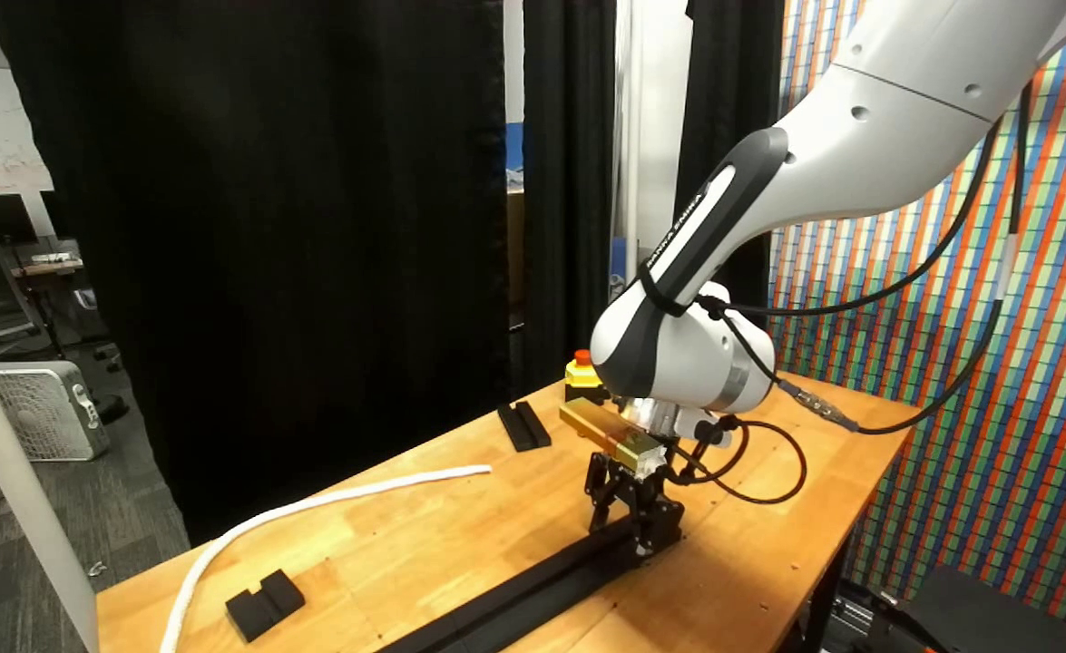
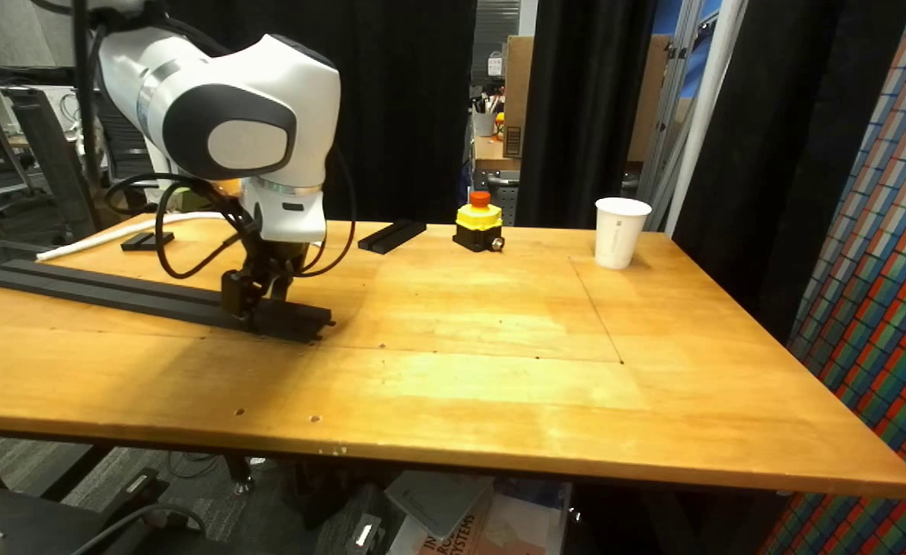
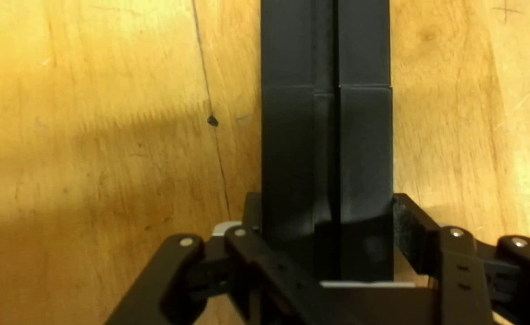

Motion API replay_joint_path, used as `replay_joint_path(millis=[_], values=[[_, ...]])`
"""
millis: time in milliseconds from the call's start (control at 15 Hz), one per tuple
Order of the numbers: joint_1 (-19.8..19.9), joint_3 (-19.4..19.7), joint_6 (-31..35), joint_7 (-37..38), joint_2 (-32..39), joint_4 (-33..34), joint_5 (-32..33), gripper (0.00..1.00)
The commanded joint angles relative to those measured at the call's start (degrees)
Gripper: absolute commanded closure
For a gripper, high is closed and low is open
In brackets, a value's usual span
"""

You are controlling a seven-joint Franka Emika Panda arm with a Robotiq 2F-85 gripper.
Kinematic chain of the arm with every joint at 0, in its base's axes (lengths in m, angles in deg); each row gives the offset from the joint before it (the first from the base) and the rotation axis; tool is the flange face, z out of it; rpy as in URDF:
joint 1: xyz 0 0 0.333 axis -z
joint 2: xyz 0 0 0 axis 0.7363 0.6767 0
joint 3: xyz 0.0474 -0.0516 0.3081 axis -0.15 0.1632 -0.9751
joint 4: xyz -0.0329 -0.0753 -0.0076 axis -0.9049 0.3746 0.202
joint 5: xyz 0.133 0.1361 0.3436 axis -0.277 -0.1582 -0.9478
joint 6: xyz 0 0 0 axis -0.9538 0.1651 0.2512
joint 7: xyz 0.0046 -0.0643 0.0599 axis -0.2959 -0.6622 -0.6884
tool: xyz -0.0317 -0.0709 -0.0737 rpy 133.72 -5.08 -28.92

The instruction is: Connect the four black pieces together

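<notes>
the end bar (image 3: pixel 288 158) is being clasped widthwise by the gripper (image 3: pixel 328 221); presumably, alignment with the adjoining bar (image 3: pixel 287 43) is being sought

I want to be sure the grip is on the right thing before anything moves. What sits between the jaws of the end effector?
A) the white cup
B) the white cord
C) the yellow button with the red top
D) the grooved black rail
D: the wrist view shows the end effector with its jaws against both long sides of the grooved black rail.
</notes>
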Motion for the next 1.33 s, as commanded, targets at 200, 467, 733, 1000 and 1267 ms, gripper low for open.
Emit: replay_joint_path(millis=[200, 467, 733, 1000, 1267], values=[[-0.6, -0.6, -0.5, -1.4, -0.1, 1.7, -0.8, 0.51], [-0.6, -0.9, -0.6, -1.9, 0.1, 2.2, -2.0, 0.06], [-0.8, -1.4, -0.3, -2.0, 0.1, 2.4, -3.0, 0.00], [-1.0, -1.6, 0.1, -2.0, 0.0, 2.4, -3.2, 0.00], [-1.1, 1.4, -4.0, 2.6, -6.1, -0.5, 10.6, 0.00]])
